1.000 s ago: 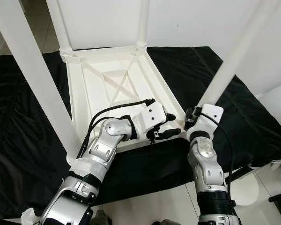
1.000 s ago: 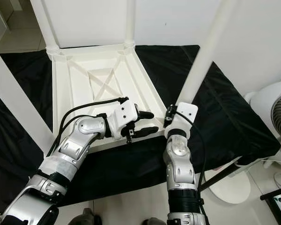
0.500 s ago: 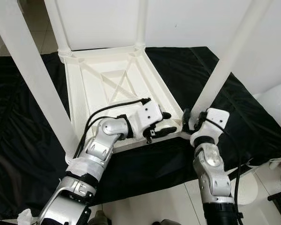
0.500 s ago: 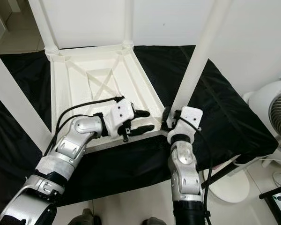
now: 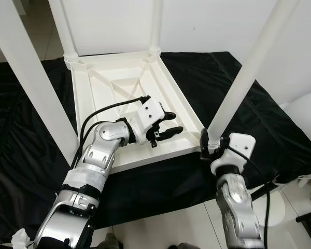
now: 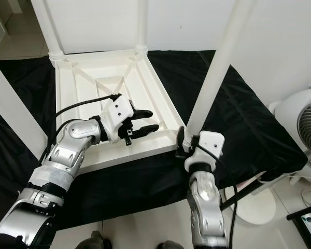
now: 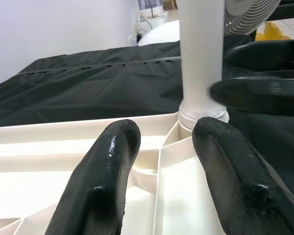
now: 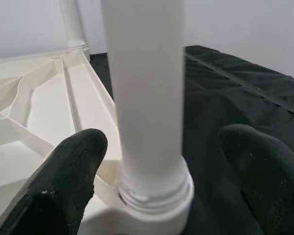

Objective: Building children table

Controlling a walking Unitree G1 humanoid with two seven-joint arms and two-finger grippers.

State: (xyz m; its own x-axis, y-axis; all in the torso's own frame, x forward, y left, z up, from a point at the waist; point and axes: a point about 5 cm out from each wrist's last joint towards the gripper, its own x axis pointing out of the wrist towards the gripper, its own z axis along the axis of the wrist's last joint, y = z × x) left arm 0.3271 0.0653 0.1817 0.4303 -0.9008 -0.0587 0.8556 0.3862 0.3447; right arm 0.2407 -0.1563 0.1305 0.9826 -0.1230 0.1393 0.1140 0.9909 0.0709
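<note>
Straddling the near table leg (image 8: 144,98), the right claw (image 8: 157,181) gapes open; leg tops run off-frame. Left claw (image 5: 168,124) hovers open over the upturned white tabletop (image 5: 119,88).

Two silver jointed arms carry white wrist housings, looping black cables and glossy black-fingered ends: left pincer (image 5: 168,124), right pincer (image 8: 161,176).

obstacle: near-right leg (image 5: 237,83) standing between right gripper's (image 8: 152,176) parted fingers | free: open tabletop underside (image 5: 119,88) lying beyond left gripper (image 5: 168,123)
</note>
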